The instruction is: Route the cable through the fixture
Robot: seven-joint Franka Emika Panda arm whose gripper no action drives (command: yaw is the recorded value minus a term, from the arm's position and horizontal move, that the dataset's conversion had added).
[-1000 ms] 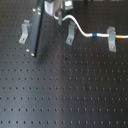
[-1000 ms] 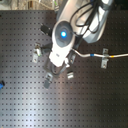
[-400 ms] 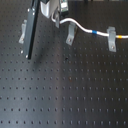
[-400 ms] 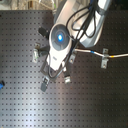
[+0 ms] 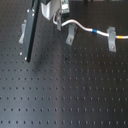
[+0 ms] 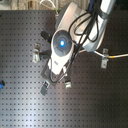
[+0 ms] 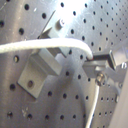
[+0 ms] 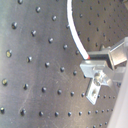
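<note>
First wrist view detail: the thin white flexible cable [image 7: 45, 46] is being pinched partway along its length between the pressed-together dark fingers [image 7: 102, 57] of the gripper [image 7: 89, 56], beside a silver-grey bent metal fixture [image 7: 42, 67] bolted to the perforated black table [image 7: 30, 20]; the cable is being draped across that clip's top. From the first exterior view, the cable [image 5: 82, 26] is being seen curving from the gripper [image 5: 58, 21] over the middle clip [image 5: 71, 36], with its blue band [image 5: 95, 31] lying before the clip [image 5: 112, 39] on the first exterior view's right; a long dark flat bar [image 5: 30, 32] is being shown leaning beside a third clip [image 5: 22, 36].
</note>
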